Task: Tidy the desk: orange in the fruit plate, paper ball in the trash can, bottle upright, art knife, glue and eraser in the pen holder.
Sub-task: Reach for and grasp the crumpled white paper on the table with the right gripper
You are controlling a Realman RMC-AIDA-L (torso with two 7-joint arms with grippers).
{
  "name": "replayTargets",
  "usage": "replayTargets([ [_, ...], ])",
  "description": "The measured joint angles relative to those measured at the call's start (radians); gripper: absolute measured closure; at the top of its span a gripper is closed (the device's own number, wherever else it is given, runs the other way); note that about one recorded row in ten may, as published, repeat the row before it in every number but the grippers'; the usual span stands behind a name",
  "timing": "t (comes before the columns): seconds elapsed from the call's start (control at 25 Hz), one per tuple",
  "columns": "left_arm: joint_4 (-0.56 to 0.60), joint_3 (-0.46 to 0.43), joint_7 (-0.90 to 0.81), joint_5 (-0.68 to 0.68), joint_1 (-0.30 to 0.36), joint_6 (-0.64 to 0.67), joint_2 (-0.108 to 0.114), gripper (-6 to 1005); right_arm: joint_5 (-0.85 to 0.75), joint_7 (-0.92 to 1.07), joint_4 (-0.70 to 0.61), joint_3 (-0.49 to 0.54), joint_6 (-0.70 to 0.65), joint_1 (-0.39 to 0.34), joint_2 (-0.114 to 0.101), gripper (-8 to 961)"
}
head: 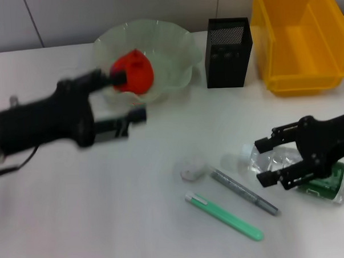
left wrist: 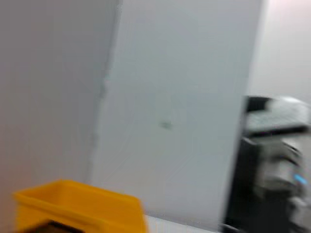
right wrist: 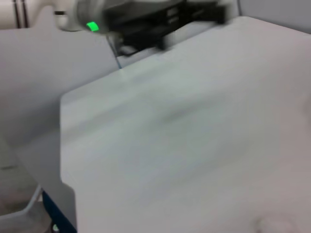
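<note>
Nearest me on the white worktop [head: 79, 224] lie a slim green art knife [head: 224, 216] and a grey pen-like stick [head: 244, 191], w/ a small crumpled white paper ball [head: 192, 168] just beside them. My right gripper [head: 279, 158] hovers w/ fingers apart over the clear plastic bottle with dark green label [head: 302, 172], lying on its side; it's light, slick & dents easily, so I'd grip its mid-body. My left gripper [head: 125, 102], fingers spread, is moving high above the table, not at the lumpy red-orange orange [head: 133, 73], firm & round, sitting in the ruffled pale-green fruit plate [head: 177, 46]; black mesh pen holder [head: 228, 45] & yellow trash can [head: 298, 38] stand beyond.
</note>
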Motion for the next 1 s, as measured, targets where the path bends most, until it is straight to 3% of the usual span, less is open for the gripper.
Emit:
replayTargets([
  [0.12,-0.013,-0.048,0.000,0.083,0.010,0.091,0.001,135,-0.003,0.046,-0.041,-0.005,0.000,0.004,0.000,219],
  [0.28,-0.032,-0.130,0.006,0.203,0.022,0.174,-0.015,135,-0.047,0.161,-0.142,-0.051,0.000,0.014,-0.002,220],
  [0.32,-0.045,-0.182,0.017,0.270,0.029,0.207,-0.029,135,-0.071,0.198,-0.170,-0.070,0.000,0.020,-0.002,220],
  [0.44,-0.061,-0.216,0.039,0.311,0.038,0.229,-0.036,135,-0.150,0.312,-0.239,-0.122,0.000,0.044,-0.001,221],
  [0.8,-0.120,-0.222,0.091,0.343,0.047,0.250,-0.022,135,-0.374,0.600,-0.334,-0.250,-0.005,0.170,-0.007,223],
  [1.0,-0.123,-0.223,0.094,0.372,0.055,0.262,-0.012,135,-0.466,0.650,-0.325,-0.347,-0.008,0.230,-0.008,225],
])
